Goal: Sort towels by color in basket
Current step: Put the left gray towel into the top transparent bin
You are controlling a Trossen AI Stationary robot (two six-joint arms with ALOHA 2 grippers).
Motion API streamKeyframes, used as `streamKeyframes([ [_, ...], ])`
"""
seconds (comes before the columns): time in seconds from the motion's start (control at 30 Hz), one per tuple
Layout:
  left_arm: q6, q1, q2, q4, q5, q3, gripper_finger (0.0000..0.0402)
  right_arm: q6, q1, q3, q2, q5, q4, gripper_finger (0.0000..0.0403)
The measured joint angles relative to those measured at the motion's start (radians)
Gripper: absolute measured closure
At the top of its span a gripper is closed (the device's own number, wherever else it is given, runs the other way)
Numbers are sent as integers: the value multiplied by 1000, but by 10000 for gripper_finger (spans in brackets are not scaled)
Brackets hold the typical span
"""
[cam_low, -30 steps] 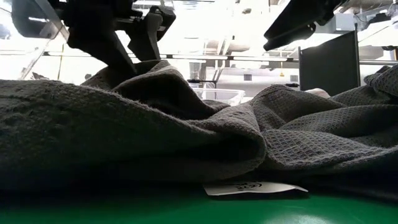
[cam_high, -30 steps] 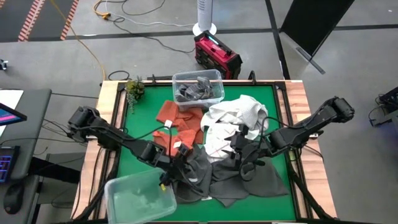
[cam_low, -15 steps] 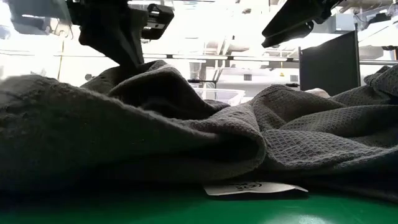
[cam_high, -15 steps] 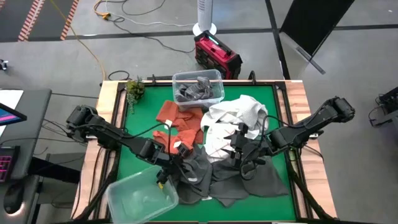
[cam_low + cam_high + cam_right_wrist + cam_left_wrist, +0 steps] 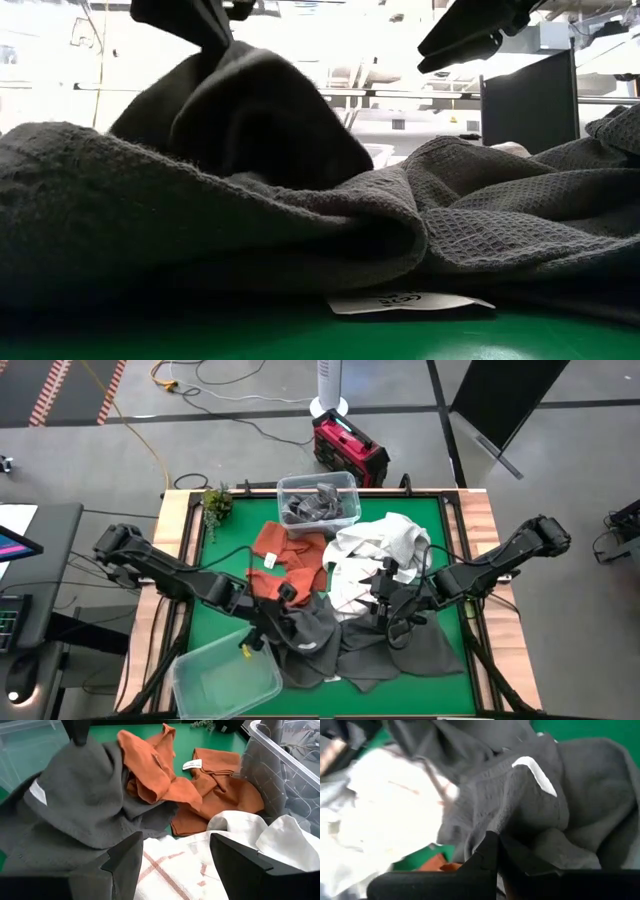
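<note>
Green surface [image 5: 225,565] carries the towel pile. Dark grey towel [image 5: 400,650] spread along its near edge; rust towels [image 5: 290,555] and white towels [image 5: 385,545] behind. Left claw [image 5: 283,615] clenched on a dark grey fold, lifted. Right claw [image 5: 172,860] released, over white towels.

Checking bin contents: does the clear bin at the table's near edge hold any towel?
No, the clear bin shows only its bare bottom.
</note>
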Motion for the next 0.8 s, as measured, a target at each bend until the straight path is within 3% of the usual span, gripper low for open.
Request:
streamKeyframes([
  [0.4,15,-1,-75,-8,-105,-1,401,0,0,0,7,2,35,143],
  [0.67,-2,29,-203,-2,-113,-1,401,-3,0,0,17,4,52,143],
  [0.8,21,62,-279,45,-167,-1,401,-44,0,0,28,18,90,143],
])
